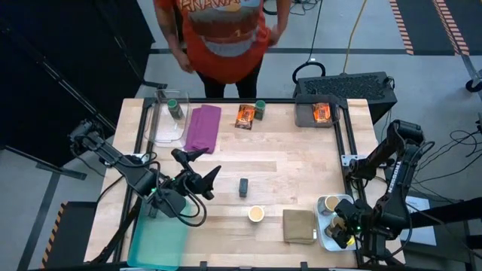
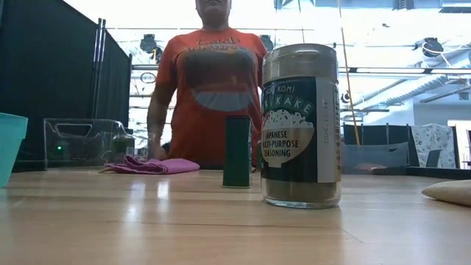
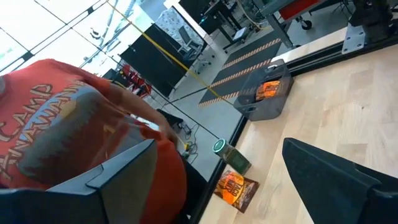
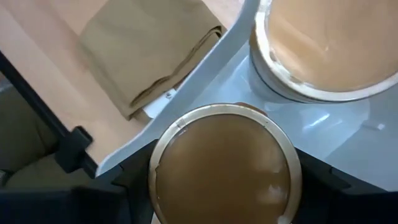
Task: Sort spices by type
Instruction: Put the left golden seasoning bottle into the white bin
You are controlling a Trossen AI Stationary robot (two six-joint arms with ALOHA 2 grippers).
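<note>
Tan-topped cup (image 4: 225, 167) between right gripper (image 4: 225, 186) jaws, wrist view | left gripper (image 1: 197, 167) jaws open, empty, high view

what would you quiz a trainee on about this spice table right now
1. True or false: the dark block stands inside a teal bin.
2. The green-lidded jar left of the purple cloth is: A) in the clear bin; B) in a dark tray; C) on an olive cloth.
3. Which gripper has a tan-topped cup between its fingers?

Key
1. False: it stands on the bare table.
2. A
3. The right gripper.
</note>
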